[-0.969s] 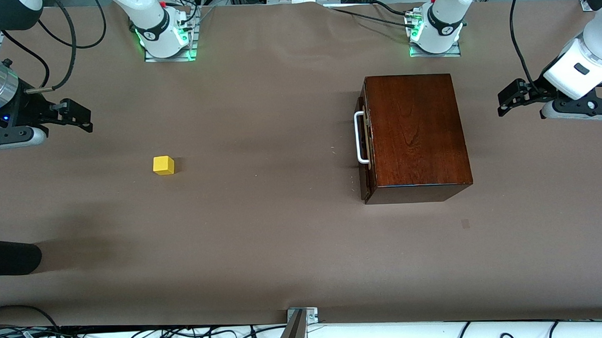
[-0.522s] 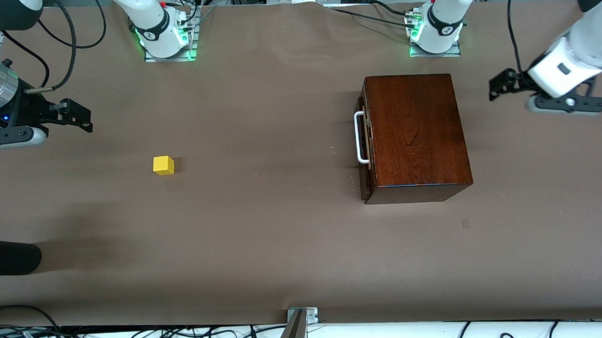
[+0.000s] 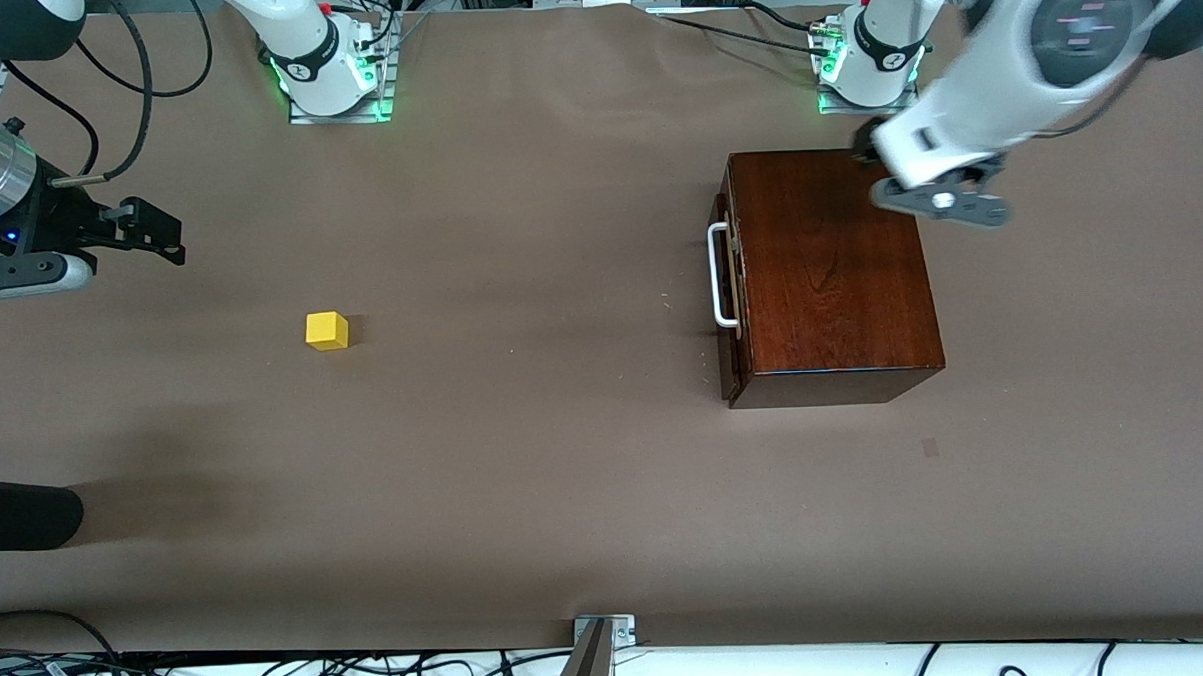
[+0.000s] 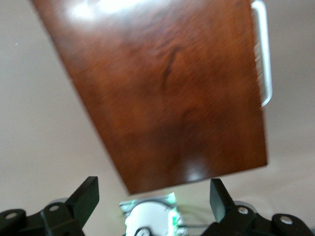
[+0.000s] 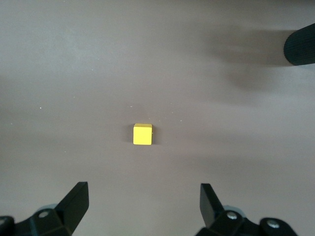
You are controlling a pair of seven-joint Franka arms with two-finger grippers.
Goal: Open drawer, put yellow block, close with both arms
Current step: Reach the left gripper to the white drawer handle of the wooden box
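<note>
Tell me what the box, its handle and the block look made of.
Box: dark wood, glossy varnish; grain and glare show. Handle: smooth white bar, plastic or painted metal, cannot tell which. Yellow block: matte plain faces, painted wood or plastic.

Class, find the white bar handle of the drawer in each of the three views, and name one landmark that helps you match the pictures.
Front view: the white bar handle sits on the wooden box's side facing the yellow block.
Left wrist view: the handle runs along one edge of the box.
Right wrist view: not in it; the block shows instead.
Shared landmark: the box's glossy top.
</note>
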